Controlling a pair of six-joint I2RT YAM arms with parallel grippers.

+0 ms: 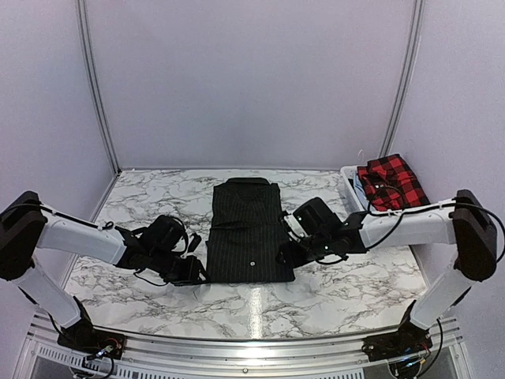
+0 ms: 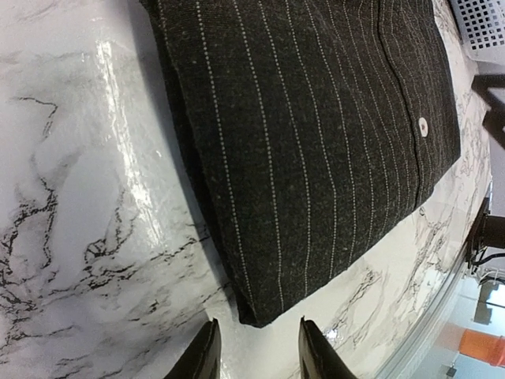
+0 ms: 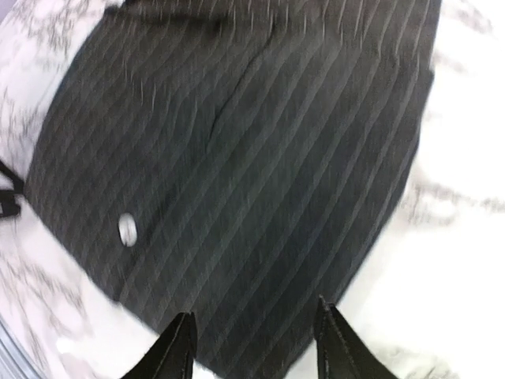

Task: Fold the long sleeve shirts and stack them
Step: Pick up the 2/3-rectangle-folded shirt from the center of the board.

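basket [image 1: 349, 178] largely under checked shirt [image 1: 392, 183]

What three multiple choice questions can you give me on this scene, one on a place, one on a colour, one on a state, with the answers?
1. Where is the red-and-black checked shirt?
A. In the white basket at the far right.
B. In the middle.
C. Under the left arm.

2. What colour is the folded shirt in the middle?
A. Plain white.
B. Black with pale pinstripes.
C. Blue.

3. How is the left gripper?
A. Shut on the shirt.
B. Shut on the basket.
C. Open, nothing between its fingers.

Answers: 1 A, the red cloth lies in the basket; 2 B, both wrist views show the stripes; 3 C, its fingers stand apart, gripping nothing.
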